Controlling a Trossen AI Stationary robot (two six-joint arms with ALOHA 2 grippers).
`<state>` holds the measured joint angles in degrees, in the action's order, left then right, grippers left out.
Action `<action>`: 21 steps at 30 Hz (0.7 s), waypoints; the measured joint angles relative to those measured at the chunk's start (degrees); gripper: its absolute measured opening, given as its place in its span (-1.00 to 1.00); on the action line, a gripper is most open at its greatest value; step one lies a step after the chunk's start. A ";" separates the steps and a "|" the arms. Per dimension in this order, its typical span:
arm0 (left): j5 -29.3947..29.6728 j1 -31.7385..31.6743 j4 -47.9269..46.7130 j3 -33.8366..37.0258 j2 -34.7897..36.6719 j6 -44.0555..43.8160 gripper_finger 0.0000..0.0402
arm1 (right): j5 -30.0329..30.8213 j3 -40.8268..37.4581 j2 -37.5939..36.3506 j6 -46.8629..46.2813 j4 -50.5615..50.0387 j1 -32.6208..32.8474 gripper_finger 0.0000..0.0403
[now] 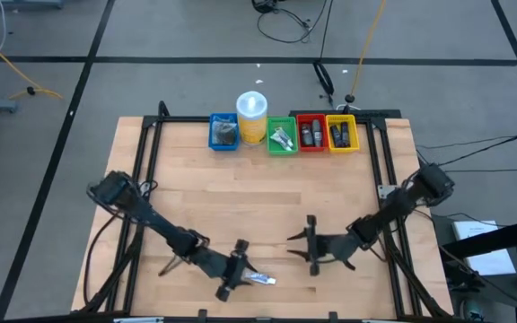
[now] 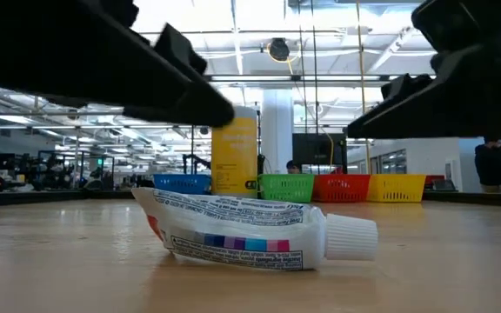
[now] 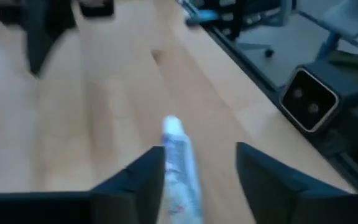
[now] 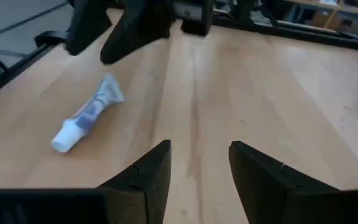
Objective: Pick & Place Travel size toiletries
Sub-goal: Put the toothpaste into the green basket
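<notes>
A small white tube with a white cap (image 1: 260, 279) (image 2: 250, 233) lies flat on its side on the wood, near the table's near edge. My left gripper (image 1: 245, 272) (image 3: 201, 165) is open at the tube's crimped end. The tube (image 3: 178, 162) lies between its fingers, close beside one of them, and I see no touch. My right gripper (image 1: 296, 247) (image 4: 197, 158) is open, a little right of the tube (image 4: 86, 118), and points toward it. Other toiletries sit in the bins at the far edge.
Along the far edge stand a blue bin (image 1: 223, 133), a yellow cylinder with a white lid (image 1: 251, 117), then a green (image 1: 281, 135), a red (image 1: 311, 132) and a yellow bin (image 1: 341, 133). Bare wood (image 1: 258, 197) lies between them and the grippers. A camera (image 3: 309, 99) sits at the near edge.
</notes>
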<state>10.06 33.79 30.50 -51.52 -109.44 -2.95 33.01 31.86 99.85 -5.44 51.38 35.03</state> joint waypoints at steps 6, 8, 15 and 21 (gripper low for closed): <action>5.66 1.72 -15.30 -7.39 -4.88 -5.89 0.27 | 0.02 0.00 5.17 1.63 8.00 -0.21 -0.24; 10.38 2.47 -17.21 -8.61 -6.00 -6.53 0.28 | -0.01 0.00 5.27 1.29 7.76 -0.47 -0.25; 12.54 2.49 -16.79 -9.05 -8.16 -9.75 0.02 | -6.29 0.00 5.19 0.03 7.96 -0.72 -0.24; 13.18 1.08 -17.33 -9.05 -8.16 -10.83 -0.44 | -12.28 0.02 5.19 -3.40 8.42 -1.89 -0.24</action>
<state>23.24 34.87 13.17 -60.58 -117.60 -13.78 20.73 31.88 105.03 -8.84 59.80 33.14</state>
